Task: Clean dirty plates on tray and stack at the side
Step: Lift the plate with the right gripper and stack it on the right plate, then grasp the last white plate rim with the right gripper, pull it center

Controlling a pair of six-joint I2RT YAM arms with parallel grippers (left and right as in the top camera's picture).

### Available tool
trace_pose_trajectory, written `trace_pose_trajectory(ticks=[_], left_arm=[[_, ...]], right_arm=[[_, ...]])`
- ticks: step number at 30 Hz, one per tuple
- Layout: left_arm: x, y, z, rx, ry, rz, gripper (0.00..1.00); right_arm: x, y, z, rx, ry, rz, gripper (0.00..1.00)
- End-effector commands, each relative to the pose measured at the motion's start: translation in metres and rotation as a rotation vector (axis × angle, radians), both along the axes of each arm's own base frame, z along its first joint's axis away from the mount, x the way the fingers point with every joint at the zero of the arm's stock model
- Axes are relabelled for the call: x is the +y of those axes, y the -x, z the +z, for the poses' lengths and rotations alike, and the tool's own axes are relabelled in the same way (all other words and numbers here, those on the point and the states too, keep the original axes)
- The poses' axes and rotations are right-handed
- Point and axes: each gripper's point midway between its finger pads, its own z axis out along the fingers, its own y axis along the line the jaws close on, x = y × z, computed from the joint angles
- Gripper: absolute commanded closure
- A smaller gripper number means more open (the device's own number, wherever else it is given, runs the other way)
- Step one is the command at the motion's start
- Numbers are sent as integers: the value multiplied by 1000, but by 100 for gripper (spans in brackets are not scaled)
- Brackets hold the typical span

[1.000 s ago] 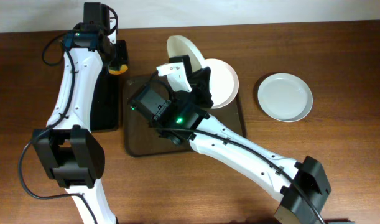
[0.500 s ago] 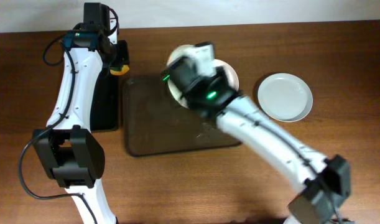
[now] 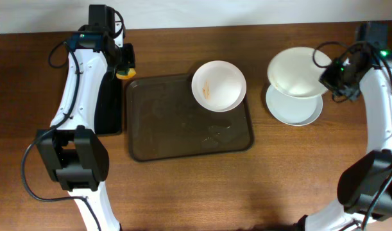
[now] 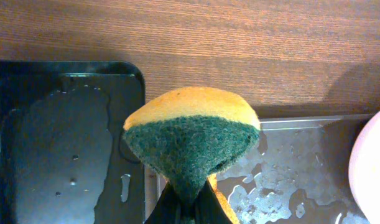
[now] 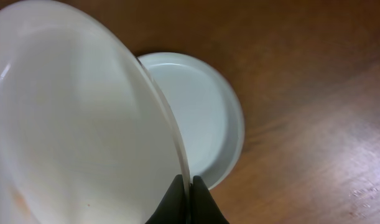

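Observation:
My right gripper (image 3: 329, 78) is shut on the rim of a white plate (image 3: 297, 69) and holds it tilted just above a second white plate (image 3: 292, 109) lying on the table at the right. In the right wrist view the held plate (image 5: 78, 118) fills the left, the lower plate (image 5: 202, 118) lies behind it, and the jaws (image 5: 188, 185) pinch the rim. A third plate (image 3: 219, 85) with an orange smear sits on the dark brown tray (image 3: 176, 128), at its far right corner. My left gripper (image 4: 188, 202) is shut on a yellow and green sponge (image 4: 193, 140), also seen from overhead (image 3: 124, 69).
A narrow glossy black tray (image 3: 109, 102) lies left of the brown tray, under my left arm; it is wet in the left wrist view (image 4: 59, 143). Water patches lie on the brown tray (image 4: 289, 180). Bare wood table (image 3: 279, 179) lies in front.
My right arm has swung from over the tray to the far right, carrying a plate to above the plate on the table. The smeared plate on the tray is now uncovered. The left arm barely moved.

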Motion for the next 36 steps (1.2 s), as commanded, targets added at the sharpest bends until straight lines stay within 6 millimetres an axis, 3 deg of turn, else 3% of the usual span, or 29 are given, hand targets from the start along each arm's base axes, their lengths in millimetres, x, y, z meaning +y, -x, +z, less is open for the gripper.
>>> trace_pose_trajectory(ticks=[1,9,10,11,12,13,17,20,22,26,31,33,36], left_arm=[[-7,-1,0,0,28,-6,99],[-8,-1,0,1,29,-7,100],[-8,-1,0,1,29,-7,100],[-8,-1,0,1,29,-7,99],[-9,-1,0,1,28,-9,99],[-11,-1,0,1,28,-13,100],[-22,0,0,1,28,-35,99],[-24,-1,0,-2,28,-38,100],[-24,-1,0,-4,28,-39,99],[-24,0,0,-1,28,-39,99],[-26,-2,1,-9,29,-42,99],[-27,-2,1,-8,29,-43,100],[-27,0,0,0,28,-45,99]], right_arm=[[-13,13,-38,75,-49,-49,96],[-11,20,-120,89,-53,-52,95],[-12,19,-127,83,-52,-51,80],[-10,15,-130,64,-53,-44,50],[-5,9,-130,40,-65,-30,36],[3,1,-127,7,-85,20,29],[54,-25,-91,-134,-224,196,35],[94,-39,-43,-236,-184,304,32],[109,-42,-32,-235,-75,290,25],[120,-40,-43,-194,-35,269,22],[173,-38,-59,-162,-92,378,24],[200,-36,-72,-134,-113,386,28],[231,-26,-100,-57,-163,333,47]])
